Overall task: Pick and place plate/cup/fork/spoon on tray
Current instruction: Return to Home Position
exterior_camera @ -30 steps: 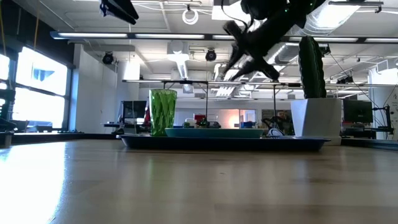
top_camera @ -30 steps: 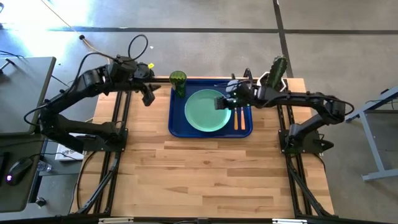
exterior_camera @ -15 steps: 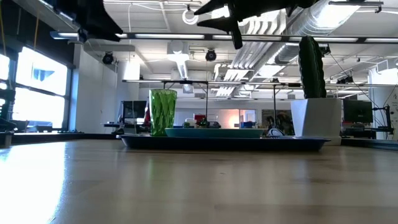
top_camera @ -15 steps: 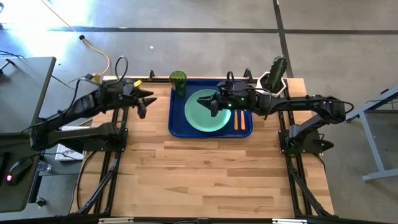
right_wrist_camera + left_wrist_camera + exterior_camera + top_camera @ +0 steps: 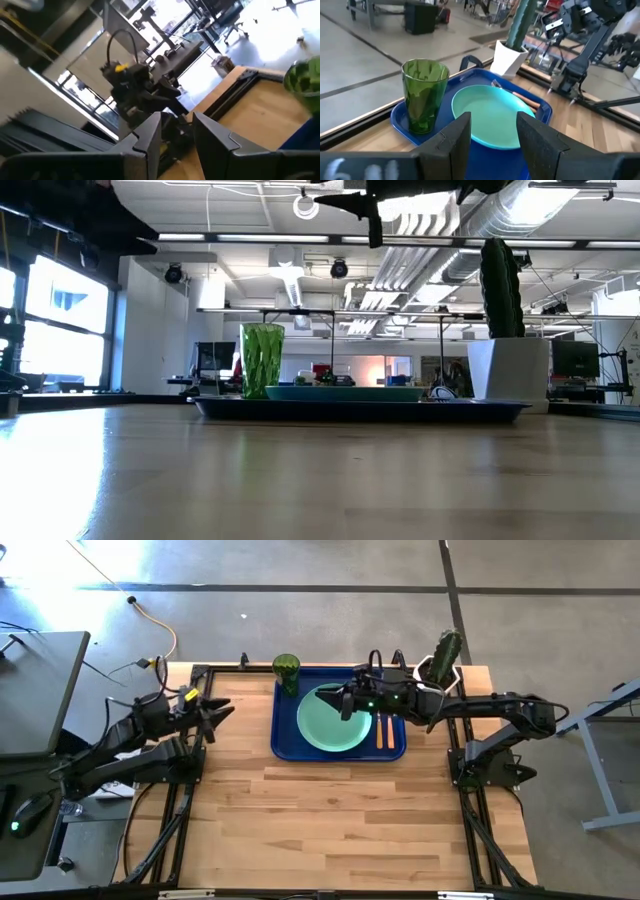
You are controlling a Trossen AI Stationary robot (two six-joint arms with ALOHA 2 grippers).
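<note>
Your right hand hangs open and empty above the plate, which lies mid-tray with the cup at the tray's far-left corner. Your left hand waits open over the bench's left edge.

Plate, upright cup, fork, spoon on tray.
</note>
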